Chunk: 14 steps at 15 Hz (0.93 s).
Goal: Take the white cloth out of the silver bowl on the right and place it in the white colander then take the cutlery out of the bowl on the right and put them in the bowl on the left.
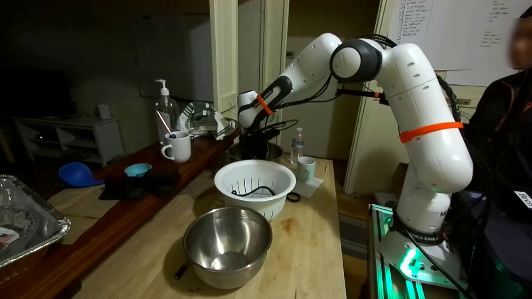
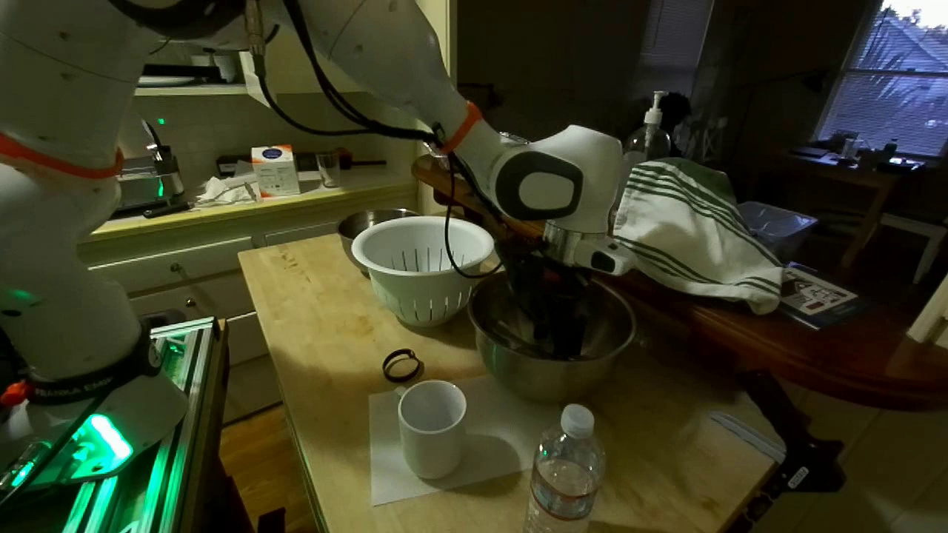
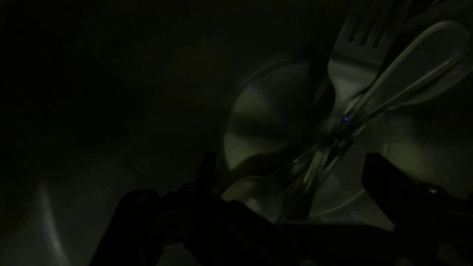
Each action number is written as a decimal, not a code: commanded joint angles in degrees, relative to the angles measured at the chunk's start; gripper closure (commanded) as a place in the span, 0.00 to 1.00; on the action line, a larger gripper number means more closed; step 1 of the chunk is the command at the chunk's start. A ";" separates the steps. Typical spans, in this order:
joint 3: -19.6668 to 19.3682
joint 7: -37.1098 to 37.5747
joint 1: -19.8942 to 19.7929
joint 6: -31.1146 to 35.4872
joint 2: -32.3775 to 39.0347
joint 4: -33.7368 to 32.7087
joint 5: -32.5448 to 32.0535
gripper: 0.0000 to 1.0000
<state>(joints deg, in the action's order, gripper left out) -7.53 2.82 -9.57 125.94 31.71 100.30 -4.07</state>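
Over the table (image 2: pixel 326 333), fingers (image 3: pixel 384 184) seem spread, cutlery (image 3: pixel 343 122) recognizable only in the wrist view.

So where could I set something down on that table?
The table is bare along its edge nearest the robot, from the left bowl past the colander, up to the ring. It's crowded around the right bowl: the gripper is inside, with mug, paper and bottle near.

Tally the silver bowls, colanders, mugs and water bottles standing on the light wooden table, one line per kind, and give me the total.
Silver bowls: 2
White colander: 1
Mug: 1
Water bottle: 1
Total: 5
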 commanded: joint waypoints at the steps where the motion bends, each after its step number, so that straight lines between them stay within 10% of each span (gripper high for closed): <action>1: 1.06 -2.08 -1.56 -1.20 4.21 -3.32 3.36 0.00; 4: 1.48 -2.92 -1.81 -2.61 6.20 -4.64 4.31 0.00; 5: 1.47 -2.86 -1.75 -3.00 6.67 -5.07 4.42 0.25; 14: 2.00 -3.70 -2.64 -8.17 7.41 -8.01 6.81 0.87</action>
<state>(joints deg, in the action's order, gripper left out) -6.06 0.85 -10.89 120.47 37.79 94.27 0.81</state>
